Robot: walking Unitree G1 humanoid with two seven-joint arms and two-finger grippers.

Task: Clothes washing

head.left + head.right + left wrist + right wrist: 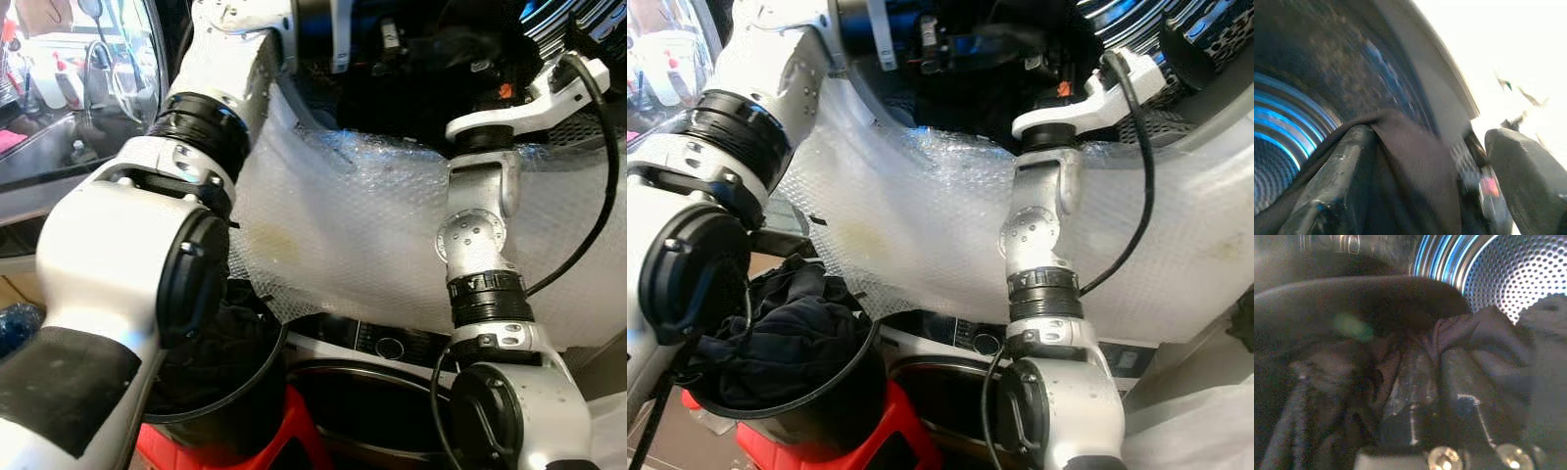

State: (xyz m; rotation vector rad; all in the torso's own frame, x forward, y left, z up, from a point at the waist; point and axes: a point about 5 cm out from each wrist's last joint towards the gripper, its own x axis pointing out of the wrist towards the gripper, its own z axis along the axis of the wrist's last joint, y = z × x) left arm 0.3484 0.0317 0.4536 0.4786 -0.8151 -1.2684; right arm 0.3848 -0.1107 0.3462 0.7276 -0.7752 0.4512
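Garment (pixel 1459 333), dark, crumpled, in right gripper (pixel 1442 377)

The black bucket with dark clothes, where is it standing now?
The black bucket stands on a red stool at the robot's lower left, under the left arm, beside the washing machine.

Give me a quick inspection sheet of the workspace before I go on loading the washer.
Surface: red stool carrying the black bucket.
Job's things: dark clothes heaped in the bucket; more dark cloth inside the perforated drum.
Clutter: bubble wrap draped over the washer opening.
Grippers: left gripper inside the drum, fingers apart, cloth draped over one; right gripper in the drum, closed on cloth.
Cables: black cable looping beside the right arm.
Surroundings: washer control panel below the wrap.
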